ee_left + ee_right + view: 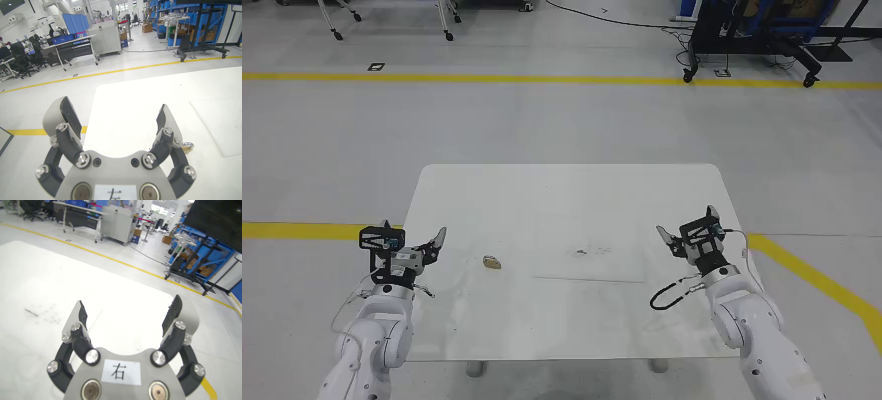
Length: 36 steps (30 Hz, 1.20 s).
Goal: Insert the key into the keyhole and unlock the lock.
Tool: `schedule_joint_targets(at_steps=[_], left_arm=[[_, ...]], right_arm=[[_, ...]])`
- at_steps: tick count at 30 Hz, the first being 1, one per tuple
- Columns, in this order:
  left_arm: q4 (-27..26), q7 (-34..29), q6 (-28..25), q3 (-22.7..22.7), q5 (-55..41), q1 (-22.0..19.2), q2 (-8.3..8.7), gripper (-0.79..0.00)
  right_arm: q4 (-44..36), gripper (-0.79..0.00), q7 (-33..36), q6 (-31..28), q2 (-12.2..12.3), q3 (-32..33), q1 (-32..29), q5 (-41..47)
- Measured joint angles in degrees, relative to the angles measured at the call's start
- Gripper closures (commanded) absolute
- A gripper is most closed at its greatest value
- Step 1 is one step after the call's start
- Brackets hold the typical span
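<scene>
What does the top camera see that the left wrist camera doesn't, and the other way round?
Top view's extras: the right gripper, open, and a small dark object, maybe the key. Left wrist view's extras: ribbed pads on the fingers, and office chairs far off. Shared: the left gripper, open, the brass padlock and the white table.

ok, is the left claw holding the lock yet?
No, the left claw is open and empty, and the lock lies on the table apart from it.
</scene>
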Motion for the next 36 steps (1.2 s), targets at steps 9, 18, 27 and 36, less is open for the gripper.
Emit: schedule_joint_targets(at_steps=[9, 18, 27, 36], left_arm=[[0.0, 0.0, 0.0, 0.0, 0.0, 0.0, 0.0, -0.785], [0.0, 0.0, 0.0, 0.0, 0.0, 0.0, 0.0, -0.785], [0.0, 0.0, 0.0, 0.0, 0.0, 0.0, 0.0, -0.785], [0.0, 0.0, 0.0, 0.0, 0.0, 0.0, 0.0, -0.785]], right_arm=[[5.1, -0.785, 3.4, -19.6, 0.0, -6.3, 6.5, 3.1], [5.0, -0.785, 3.3, -17.2, 0.0, -6.2, 6.4, 2.3], [12.2, -0.785, 9.1, -29.9, -0.9, -16.8, 17.4, -2.8], [29.5, -0.302, 2.9, -41.4, -2.6, -25.7, 32.6, -5.4]])
